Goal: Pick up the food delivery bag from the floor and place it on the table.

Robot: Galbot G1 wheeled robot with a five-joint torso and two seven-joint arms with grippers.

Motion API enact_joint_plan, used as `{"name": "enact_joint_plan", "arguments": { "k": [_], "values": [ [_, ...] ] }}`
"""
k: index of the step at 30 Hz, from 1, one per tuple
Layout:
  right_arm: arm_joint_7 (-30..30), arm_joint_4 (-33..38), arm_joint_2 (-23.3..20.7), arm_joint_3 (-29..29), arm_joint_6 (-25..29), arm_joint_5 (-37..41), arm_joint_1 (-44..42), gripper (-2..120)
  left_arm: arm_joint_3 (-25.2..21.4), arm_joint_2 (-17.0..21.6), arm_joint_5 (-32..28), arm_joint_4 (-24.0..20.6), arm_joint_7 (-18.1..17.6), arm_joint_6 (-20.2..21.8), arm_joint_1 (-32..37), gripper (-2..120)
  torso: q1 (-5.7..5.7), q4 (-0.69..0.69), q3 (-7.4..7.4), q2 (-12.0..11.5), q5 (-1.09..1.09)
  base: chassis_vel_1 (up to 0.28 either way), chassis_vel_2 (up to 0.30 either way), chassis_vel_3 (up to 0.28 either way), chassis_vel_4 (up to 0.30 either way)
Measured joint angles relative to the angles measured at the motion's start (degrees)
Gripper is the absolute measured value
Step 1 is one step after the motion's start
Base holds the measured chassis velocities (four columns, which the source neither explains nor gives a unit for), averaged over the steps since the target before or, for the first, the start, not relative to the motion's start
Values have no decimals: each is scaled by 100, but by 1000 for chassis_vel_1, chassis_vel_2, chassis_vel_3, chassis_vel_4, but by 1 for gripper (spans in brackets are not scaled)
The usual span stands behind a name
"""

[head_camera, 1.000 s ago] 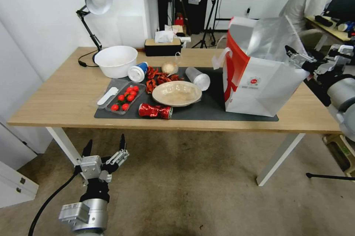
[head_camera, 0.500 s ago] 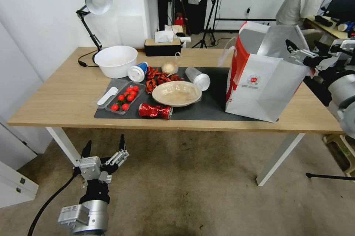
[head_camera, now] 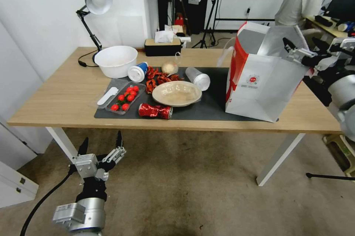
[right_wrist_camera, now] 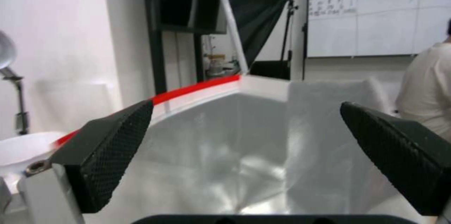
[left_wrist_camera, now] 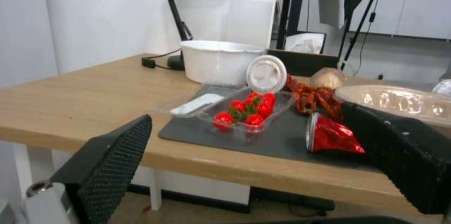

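- Head view: the food delivery bag [head_camera: 263,80] stood on the table [head_camera: 55,95], at its right side.
- The right gripper [head_camera: 304,53] was spread wide at the bag's rim; it should retreat straight, without catching the rim.
- The left gripper [head_camera: 100,146] was spread, level in front of the table at about its height.

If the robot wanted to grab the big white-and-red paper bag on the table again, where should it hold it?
Probably one of the flat white strap handles on the big white-and-red paper bag, reached from above. The bag stands upright on the wooden table with its foil-lined mouth open upward, and its broad sides look too wide to pinch. The open right gripper is beside that rim.
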Motion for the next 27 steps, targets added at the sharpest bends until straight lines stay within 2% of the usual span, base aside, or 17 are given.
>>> {"name": "enact_joint_plan", "arguments": {
  "k": [11, 19, 27],
  "values": [
    [193, 1042, 449, -68, 58, -716, -669, 100, -39, 20, -46, -21, 54, -2, -16, 100, 0, 1, 0, 0, 0, 0, 0, 0, 0],
    [25, 961, 473, -94, 370, -1244, -670, 100, -15, -25, -22, 58, 66, -39, -20, 100, 0, 1, 0, 0, 1, 0, 0, 0, 0],
    [-383, 1061, 529, -101, 633, -1343, -814, 100, -52, -24, -34, 73, 66, -46, -30, 100, 0, 1, 0, 0, 1, 0, 0, 0, 0]
  ]
}}
